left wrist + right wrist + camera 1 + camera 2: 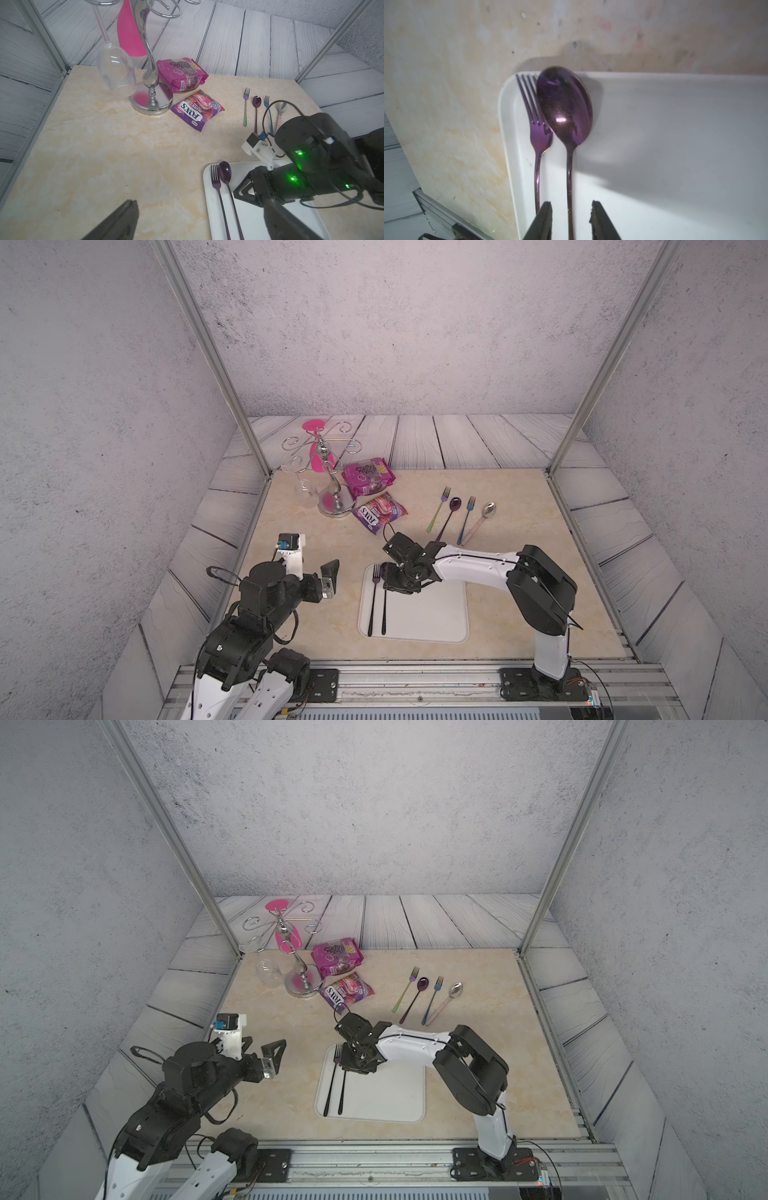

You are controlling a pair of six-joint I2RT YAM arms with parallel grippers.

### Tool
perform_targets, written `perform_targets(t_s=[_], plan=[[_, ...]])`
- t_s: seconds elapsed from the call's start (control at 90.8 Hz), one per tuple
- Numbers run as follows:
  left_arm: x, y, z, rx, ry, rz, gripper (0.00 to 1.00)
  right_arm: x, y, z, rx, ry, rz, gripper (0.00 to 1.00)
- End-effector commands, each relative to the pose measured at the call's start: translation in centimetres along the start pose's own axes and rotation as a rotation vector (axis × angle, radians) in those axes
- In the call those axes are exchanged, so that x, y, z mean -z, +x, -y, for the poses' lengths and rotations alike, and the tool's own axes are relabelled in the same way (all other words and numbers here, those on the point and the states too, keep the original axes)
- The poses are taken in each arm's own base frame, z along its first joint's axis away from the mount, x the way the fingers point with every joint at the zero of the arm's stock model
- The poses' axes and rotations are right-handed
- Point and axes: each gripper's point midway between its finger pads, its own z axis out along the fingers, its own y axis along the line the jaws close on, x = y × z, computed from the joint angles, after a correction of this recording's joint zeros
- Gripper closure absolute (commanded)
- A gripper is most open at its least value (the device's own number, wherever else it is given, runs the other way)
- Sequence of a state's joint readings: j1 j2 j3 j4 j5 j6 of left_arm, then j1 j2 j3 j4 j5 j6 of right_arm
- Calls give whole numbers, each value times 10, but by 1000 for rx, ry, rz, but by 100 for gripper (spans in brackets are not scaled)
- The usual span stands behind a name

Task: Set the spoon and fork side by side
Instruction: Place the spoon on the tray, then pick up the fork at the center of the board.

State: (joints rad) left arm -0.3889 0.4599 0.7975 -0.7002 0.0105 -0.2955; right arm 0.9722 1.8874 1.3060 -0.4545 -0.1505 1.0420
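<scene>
While spoon (564,108) lies beside fork (538,133), the right pincer (571,204) straddles the spoon's handle, seemingly touching neither.

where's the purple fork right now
In both top views the purple fork lies along the left edge of the white tray, the purple spoon just to its right; the open right pincer straddles that spoon's handle.

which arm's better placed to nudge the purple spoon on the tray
Right: the right gripper straddles the spoon handle beside the fork on the tray; the left gripper hangs off the tray.
</scene>
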Motion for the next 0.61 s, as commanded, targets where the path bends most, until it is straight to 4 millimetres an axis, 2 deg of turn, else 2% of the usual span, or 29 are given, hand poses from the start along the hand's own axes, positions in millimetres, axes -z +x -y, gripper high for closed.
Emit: perform_targets(t_s=[0.0,0.055,0.198,0.374,0.44,0.495,0.595], plan=[[-5,5,-4,10,-21,-23,0,46,-13,12,119,85,89,62],[-6,6,-5,18,-28,-27,0,63,-20,24,146,121,109,62],[-10,12,-12,67,-70,-51,0,97,-56,81,118,194,123,62],[-17,21,-15,97,-91,-96,0,130,-124,156,37,256,173,62],[-19,22,-15,99,-90,-108,0,133,-152,178,0,273,188,62],[-20,22,-14,98,-86,-114,0,134,-176,189,-31,264,204,62],[-22,22,-13,100,-81,-113,0,122,-216,207,-72,262,207,63]])
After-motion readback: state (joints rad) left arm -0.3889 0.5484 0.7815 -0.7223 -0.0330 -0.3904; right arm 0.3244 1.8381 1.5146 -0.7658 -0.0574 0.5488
